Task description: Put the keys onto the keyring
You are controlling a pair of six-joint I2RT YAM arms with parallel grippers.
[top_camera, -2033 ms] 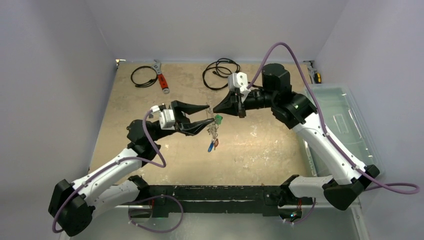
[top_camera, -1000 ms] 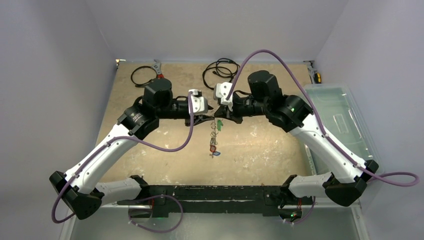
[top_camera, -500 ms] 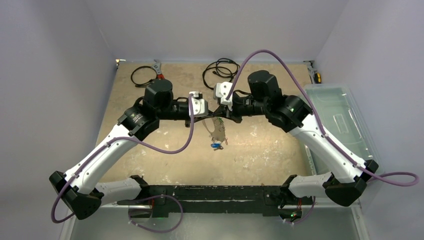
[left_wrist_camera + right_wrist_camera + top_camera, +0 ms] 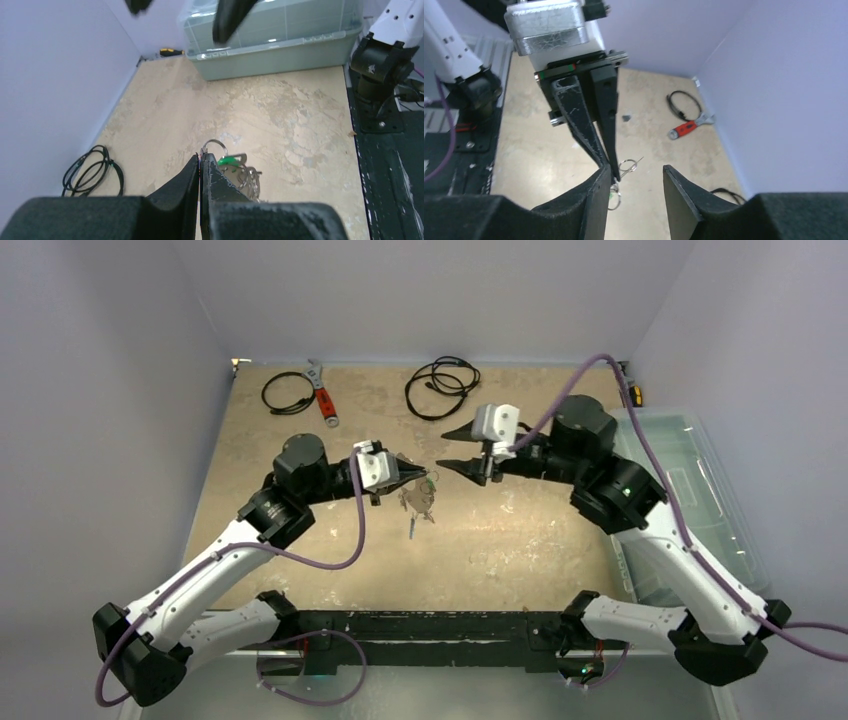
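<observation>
My left gripper is shut on a small silver wire ring that sticks out past its fingertips. Below that ring a bunch hangs above the table. It holds the grey oval keyring and the keys, one with a green tag and one with a blue tag. My right gripper stands open just right of the bunch and holds nothing. In the right wrist view the wire ring lies just beyond the gap between my right fingers, and the left gripper's fingers point at it.
A red-handled wrench and two black coiled cables lie at the back of the table. A clear plastic bin stands along the right edge, with a yellow tool behind it.
My right gripper has opened, let go and drawn back to the right. My left gripper closed and pulled back to the left with the bunch, which swung under it.
</observation>
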